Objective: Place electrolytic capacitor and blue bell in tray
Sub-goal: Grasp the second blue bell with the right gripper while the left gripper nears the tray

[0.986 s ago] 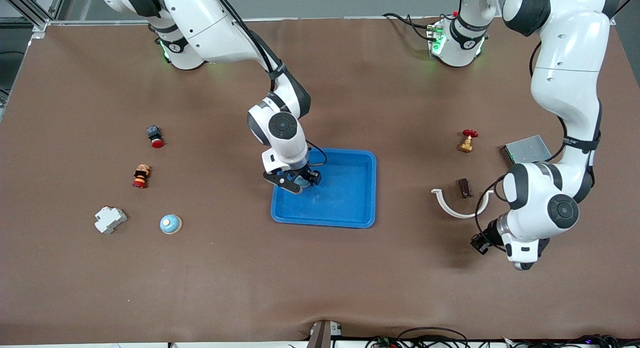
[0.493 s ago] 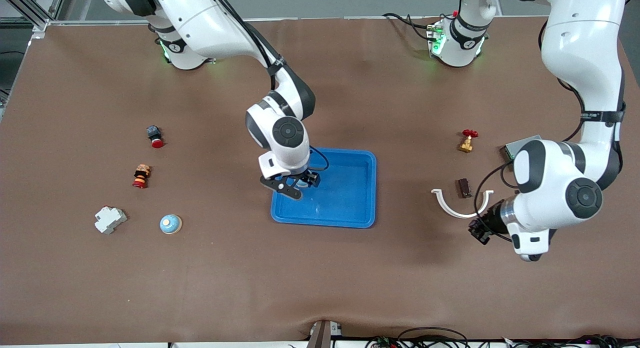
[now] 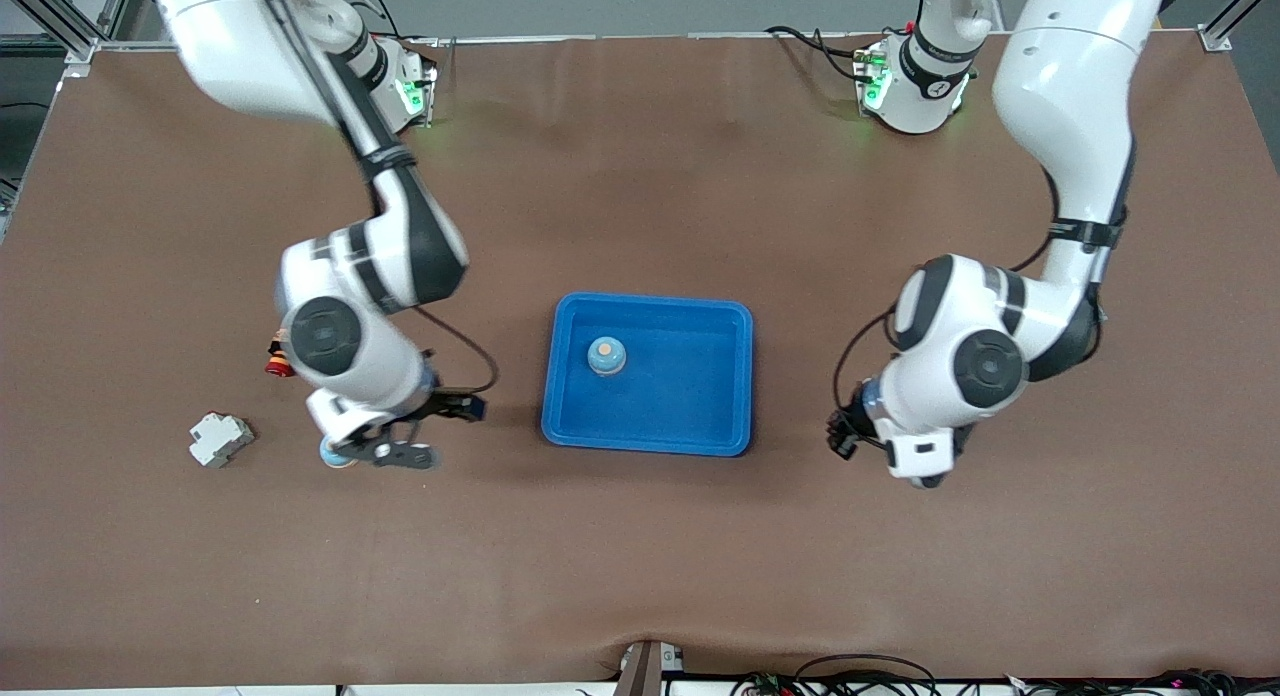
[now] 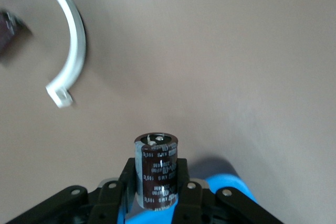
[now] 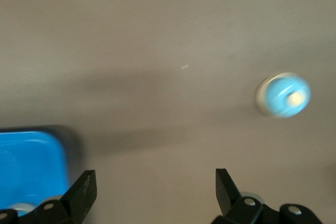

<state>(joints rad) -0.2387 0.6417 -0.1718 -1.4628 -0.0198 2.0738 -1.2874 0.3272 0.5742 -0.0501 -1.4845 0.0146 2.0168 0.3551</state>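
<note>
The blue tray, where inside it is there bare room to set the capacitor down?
Most of the tray floor is bare. Only a blue bell sits in it, toward the right arm's end. The stretch toward the left arm's end and the strip along the rim nearest the front camera are free.

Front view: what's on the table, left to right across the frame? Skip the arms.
White plastic block → red and black part → blue bell on the table, partly under the right claw → tray with a blue bell in it.
</note>
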